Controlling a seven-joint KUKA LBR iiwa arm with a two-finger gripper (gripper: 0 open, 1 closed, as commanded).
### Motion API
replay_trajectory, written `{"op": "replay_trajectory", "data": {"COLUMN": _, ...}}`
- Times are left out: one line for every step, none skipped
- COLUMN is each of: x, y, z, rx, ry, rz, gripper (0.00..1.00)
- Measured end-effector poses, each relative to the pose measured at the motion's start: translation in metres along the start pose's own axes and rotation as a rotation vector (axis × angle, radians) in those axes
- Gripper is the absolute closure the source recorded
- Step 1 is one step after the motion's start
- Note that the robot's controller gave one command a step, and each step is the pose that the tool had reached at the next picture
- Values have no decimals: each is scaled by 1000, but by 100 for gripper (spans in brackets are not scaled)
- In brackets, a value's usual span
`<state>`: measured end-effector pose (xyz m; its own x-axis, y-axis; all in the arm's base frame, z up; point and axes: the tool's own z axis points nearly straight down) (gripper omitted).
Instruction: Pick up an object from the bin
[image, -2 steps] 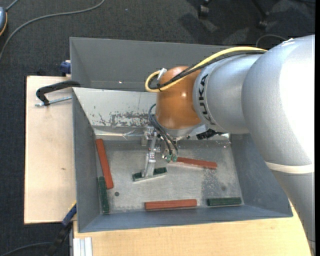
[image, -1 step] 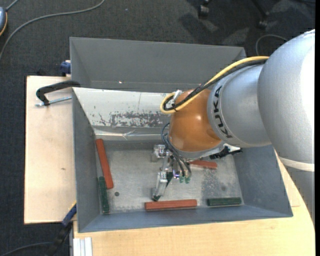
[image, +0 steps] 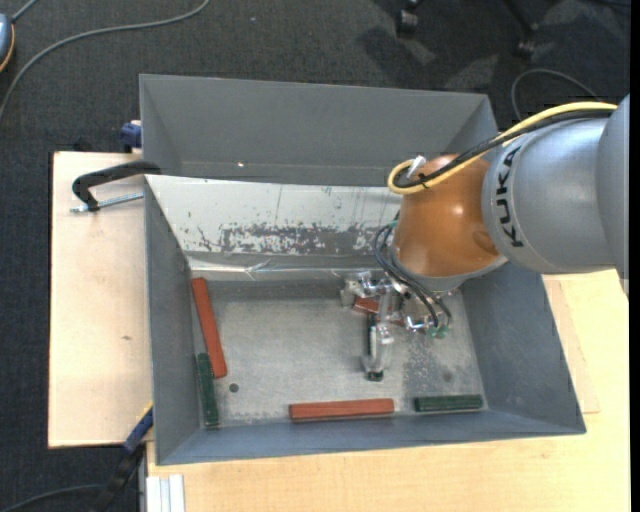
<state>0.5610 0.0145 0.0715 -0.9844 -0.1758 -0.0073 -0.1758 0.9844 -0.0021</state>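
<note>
Hovering over the bin's (image: 290, 350) bare floor just behind the reddish-brown bar (image: 341, 409), the gripper (image: 375, 372) has its fingers drawn together on nothing, a dark green bar (image: 448, 404) nearby.

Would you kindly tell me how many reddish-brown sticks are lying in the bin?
3 reddish-brown sticks. One lies along the left wall; another lies along the near wall; the third is partly hidden by the gripper. The arm may hide more.

Grey metal bin (image: 290, 345): floor contents.
Left red-brown bar (image: 208, 328) along the left wall, left dark green bar (image: 207, 390) at its near end; near red-brown bar (image: 341, 409) along the near wall, near dark green bar (image: 448, 404) just beside it; another red-brown bar partly hidden by the gripper; small dark speck (image: 233, 390).
</note>
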Motion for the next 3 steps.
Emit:
{"op": "replay_trajectory", "data": {"x": 3, "y": -77, "z": 1, "rx": 0, "ry": 1, "rz": -287, "gripper": 0}}
{"op": "replay_trajectory", "data": {"x": 3, "y": -74, "z": 1, "rx": -3, "ry": 1, "rz": -289, "gripper": 100}}
{"op": "replay_trajectory", "data": {"x": 3, "y": -55, "z": -170, "rx": 2, "ry": -9, "rz": -243, "gripper": 100}}
